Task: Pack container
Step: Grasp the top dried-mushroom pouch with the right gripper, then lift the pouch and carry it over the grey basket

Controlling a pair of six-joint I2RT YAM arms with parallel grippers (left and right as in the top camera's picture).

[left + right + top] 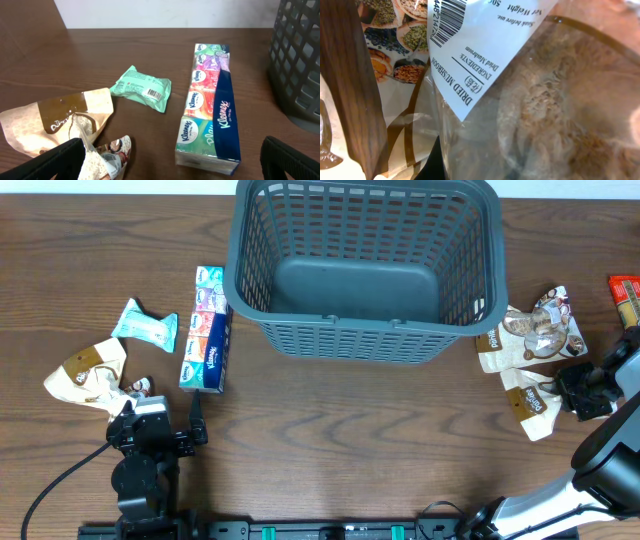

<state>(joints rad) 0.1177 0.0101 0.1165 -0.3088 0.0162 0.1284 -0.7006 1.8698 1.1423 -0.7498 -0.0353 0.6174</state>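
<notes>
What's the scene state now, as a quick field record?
container: empty, upright, far centre
left side: tissue multipack, mint packet, tan pouch, all on the table
right side: dried mushroom bag with beige pouches; red packet at edge
left gripper: open, empty, beside tan pouch
right gripper: at the mushroom bag; jaw state unclear

brown table point(330, 430): container point(350, 338), packets point(207, 330)
</notes>
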